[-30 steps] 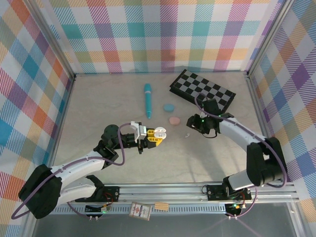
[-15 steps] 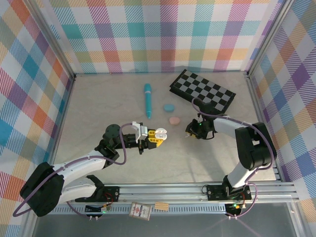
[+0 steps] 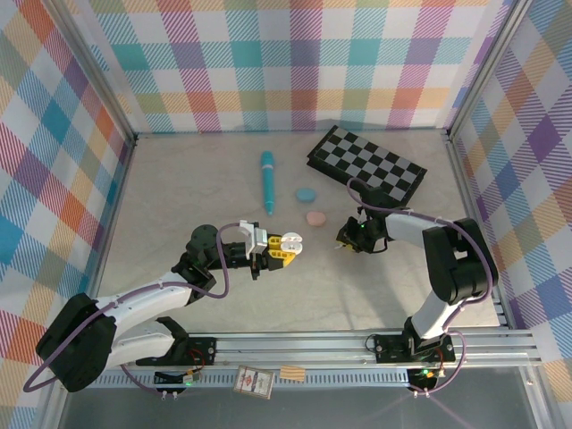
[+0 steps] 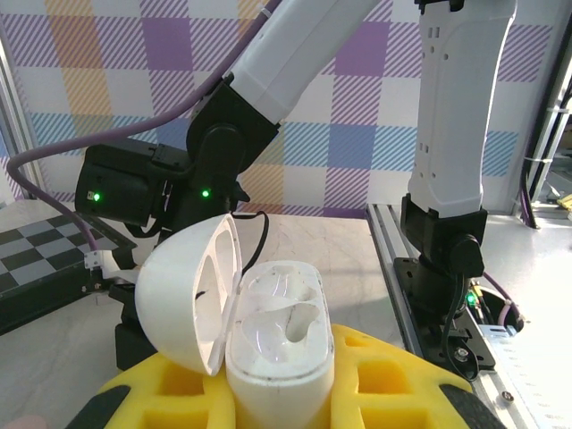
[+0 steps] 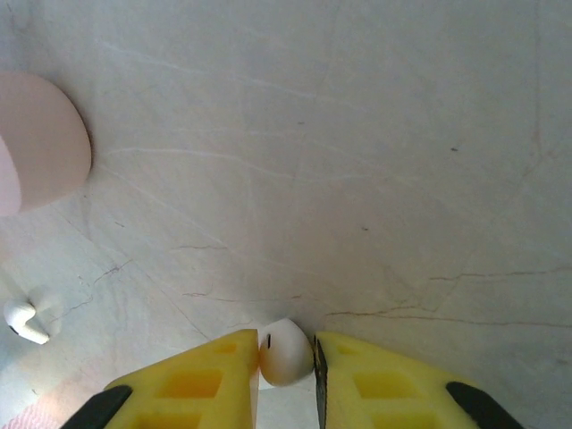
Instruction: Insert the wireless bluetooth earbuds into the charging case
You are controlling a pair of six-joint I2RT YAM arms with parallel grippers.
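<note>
Right arm has come down since a second ago. Its right fingers (image 5: 243,356) have narrowed onto a small white plastic earbud (image 5: 287,351) on the pale marbled surface (image 5: 375,134), touching it on both sides. We see a second white bud (image 5: 24,320) loose near the pink oval case (image 5: 36,143). Left fingers (image 3: 282,253) clamp the white oval charging case (image 4: 279,349), lid hinged open.

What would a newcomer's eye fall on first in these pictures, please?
Probably the white charging case, lid open and wells apparently empty, held over the middle of the table by the left gripper. Next comes the right gripper to its right, pinching a white earbud down on the surface, and then the checkerboard at the back right.
</note>
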